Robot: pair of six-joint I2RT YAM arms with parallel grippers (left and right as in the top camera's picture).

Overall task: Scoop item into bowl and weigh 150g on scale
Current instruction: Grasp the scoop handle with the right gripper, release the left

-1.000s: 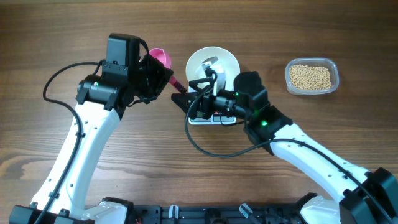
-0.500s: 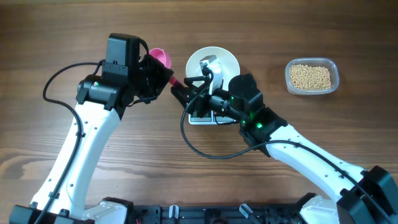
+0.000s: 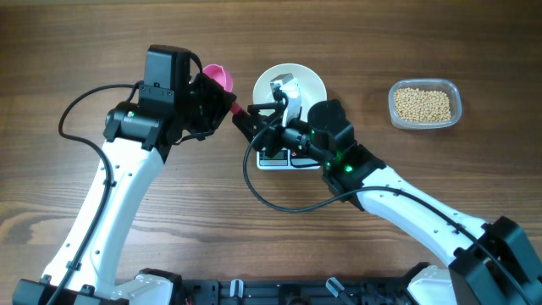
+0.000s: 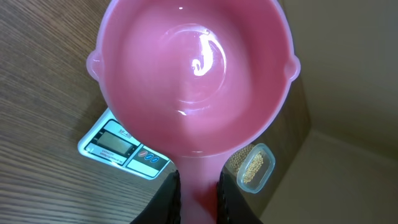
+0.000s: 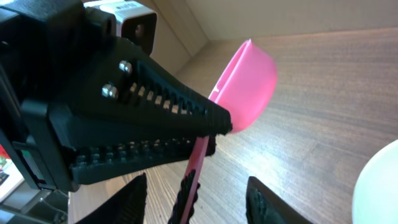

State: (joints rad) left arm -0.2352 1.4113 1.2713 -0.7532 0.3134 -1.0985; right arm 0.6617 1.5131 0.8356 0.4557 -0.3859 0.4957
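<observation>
Right arm [image 3: 406,203] is barely moving compared with a second ago; back then its jaws were already at the handle of the pink scoop [image 3: 218,79], now they are still sitting there, just beside the jaws of the left arm [image 3: 127,161]; right jaws are also narrowing, from wide apart to roughly half; in the right wrist view they are spread, one on each side of the handle with a gap showing on both sides, not pinching yet; left jaws are pressing onto the scoop handle, holding the scoop up off the table [image 3: 474,51], its cup empty; left arm is not moving across the overhead pictures; this is reading as a handover in progress, scoop going from left arm to right; that fits the task, since the beans [image 3: 423,104] are lying in the clear tub [image 3: 455,91] at the right end of the table, well apart from the scoop and on the right arm's side; white bowl [image 3: 312,80] is sitting at centre, just behind the scale's display, probably on the scale, though the right arm is covering that part; no beans are showing in the visible part of the bowl; so scooping is not started and weighing is all still to do; right jaws likely need to finish closing before the left jaws let go; an early release risks the scoop slipping or twisting.
</observation>
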